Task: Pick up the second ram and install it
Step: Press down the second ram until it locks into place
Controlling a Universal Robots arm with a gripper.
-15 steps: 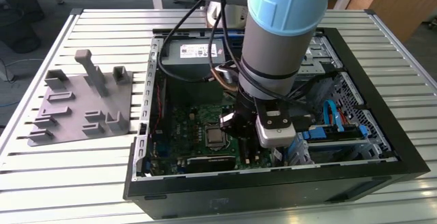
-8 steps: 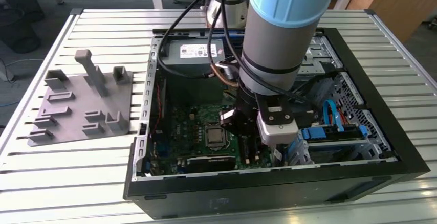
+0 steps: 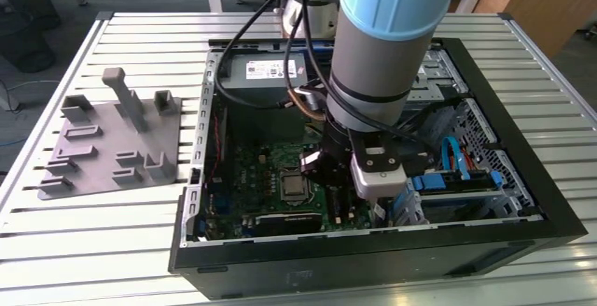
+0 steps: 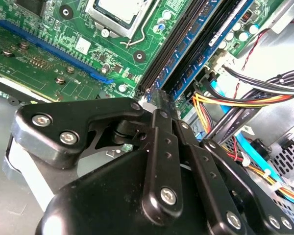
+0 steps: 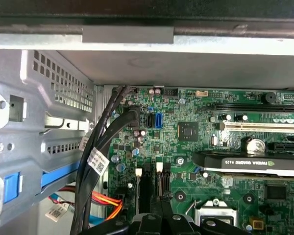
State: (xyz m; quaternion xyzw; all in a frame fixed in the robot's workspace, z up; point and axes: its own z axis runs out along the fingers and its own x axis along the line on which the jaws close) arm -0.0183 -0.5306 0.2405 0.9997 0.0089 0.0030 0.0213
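"Where's the hand (image 4: 160, 98) now?"

"Down inside the computer case (image 3: 522, 201), low in the middle of the exterior view. In the second wrist view its fingers (image 4: 159, 147) look drawn together, tips right over one end of the memory slots on the motherboard (image 4: 49, 63). I can't make out anything pinched between them."

"And the second ram?"

"As far as I can judge, it's the dark strip (image 4: 183, 49) standing on edge in the slot bank, beside the processor socket (image 4: 117, 12). It begins just beyond the fingertips and its long axis runs straight away from them along the slots. So the hand is at the stick's near end, not its middle. I can't tell whether it's fully seated."

"Anything crowding it?"

"A bundle of orange and yellow cables (image 4: 245, 100) lies just beside the slots, on the side away from the socket. Further out, toward the exterior view's left, a grey holder tray (image 3: 112, 138) sits on the slatted tabletop (image 3: 94, 229), well apart from the case."
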